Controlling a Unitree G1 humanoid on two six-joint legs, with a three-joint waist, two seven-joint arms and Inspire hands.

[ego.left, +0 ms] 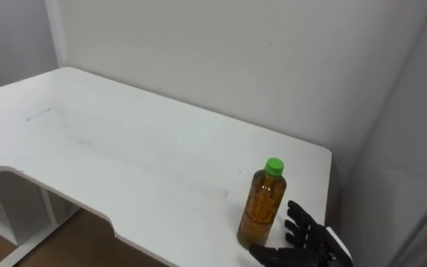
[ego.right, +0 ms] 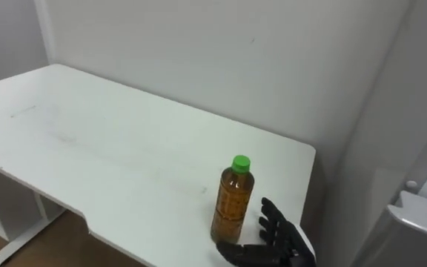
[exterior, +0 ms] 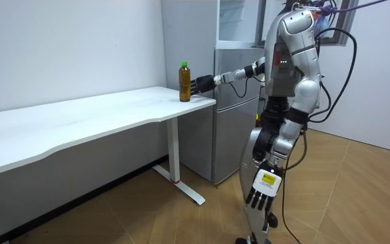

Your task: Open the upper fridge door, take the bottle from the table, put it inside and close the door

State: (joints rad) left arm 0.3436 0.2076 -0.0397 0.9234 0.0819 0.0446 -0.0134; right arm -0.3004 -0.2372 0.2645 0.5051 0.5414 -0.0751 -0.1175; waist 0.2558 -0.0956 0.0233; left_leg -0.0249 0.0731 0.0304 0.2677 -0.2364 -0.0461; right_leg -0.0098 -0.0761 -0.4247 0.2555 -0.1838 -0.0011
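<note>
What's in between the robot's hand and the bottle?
Nothing but a narrow strip of bare white table, seen in both eye views. The open right hand sits just beside the bottle, its thumb almost at the base.

Both eye views are looking down, close, on the end of the table (ego.left: 124, 152) holding the bottle (ego.left: 262, 206); the room view is facing that end and the fridge (exterior: 232, 108) from farther off.

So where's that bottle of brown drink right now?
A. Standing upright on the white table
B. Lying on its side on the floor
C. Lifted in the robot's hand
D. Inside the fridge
A: the bottle stands upright near the end of the white table, with the right hand open beside it, not curled round it.
</note>
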